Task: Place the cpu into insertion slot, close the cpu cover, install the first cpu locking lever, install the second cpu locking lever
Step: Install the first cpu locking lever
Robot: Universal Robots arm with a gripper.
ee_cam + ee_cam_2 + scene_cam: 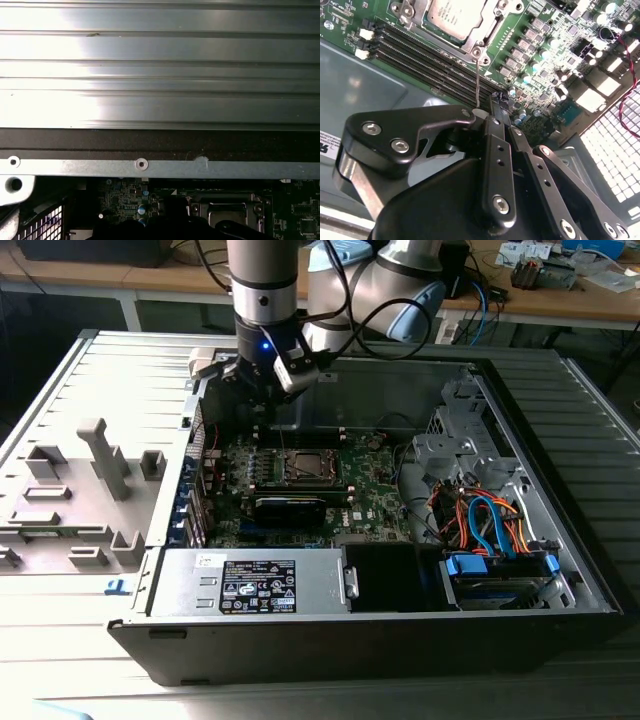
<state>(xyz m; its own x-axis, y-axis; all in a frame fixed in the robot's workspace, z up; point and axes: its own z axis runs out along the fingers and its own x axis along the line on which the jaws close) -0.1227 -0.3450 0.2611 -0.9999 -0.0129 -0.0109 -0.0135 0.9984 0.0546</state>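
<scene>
The cpu, with a silvery top, lies in the insertion slot on the green board. The cpu cover lies flat around it as a metal frame. A thin wire locking lever stands up from the socket's corner, and its end is right beside my fingertips. My gripper hangs just above the board at the socket's far side, seen in the exterior view. Its black fingers are pressed together. They do not pinch the lever; at most they touch it. The socket also shows in the first wrist view.
Black memory slots run beside the socket. In the open case are a grey power supply box at the front and a drive cage with coloured cables at the exterior view's right. A grey fixture plate lies outside at the left.
</scene>
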